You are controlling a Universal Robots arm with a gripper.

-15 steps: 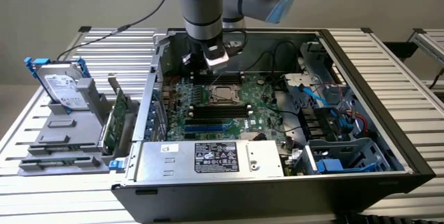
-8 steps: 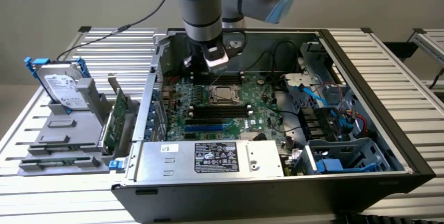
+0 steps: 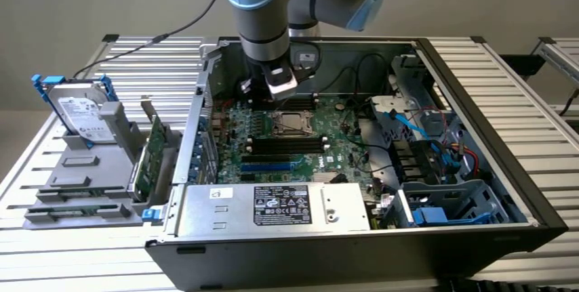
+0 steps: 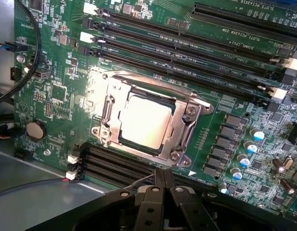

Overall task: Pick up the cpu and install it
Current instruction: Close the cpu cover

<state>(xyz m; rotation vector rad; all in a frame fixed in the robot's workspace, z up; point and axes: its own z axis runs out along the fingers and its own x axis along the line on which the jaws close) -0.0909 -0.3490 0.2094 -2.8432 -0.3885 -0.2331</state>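
Exterior view: my closed pincer [image 3: 281, 93] hangs inside the open black computer case [image 3: 506, 190], low over the green motherboard [image 3: 340, 144], and it grips nothing. The cpu, a small flat square chip with a silver-grey metal top [image 3: 294, 123], lies in its socket just beside me, on the side toward the camera and a little to the exterior view's right. A bank of long black memory slots [image 3: 286, 146] runs beyond it, then the silver labelled power supply box [image 3: 271, 205]. Well apart, outside the case on the ribbed metal tabletop [image 3: 54, 265], a grey holder carries the large silver hard drive with the blue bracket [image 3: 80, 110] and the long green circuit card [image 3: 154, 148].

Wrist view: my two black fingers [image 4: 155, 185] stand pressed together with no gap and nothing between them. The cpu [image 4: 143, 122] lies flat ahead of the tips, framed by the shiny metal socket bracket [image 4: 189, 114], and I judge it seated there. Being square, it offers no long axis. Between my tips and the bracket lies a bank of black memory slots [image 4: 117, 166]; more run on the far side [image 4: 187, 55]. A round silver coin battery [image 4: 35, 130] and a looping black cable [image 4: 35, 48] sit off to one side, a line of small capacitors [image 4: 256, 135] to the other. Nothing stands over the chip itself.
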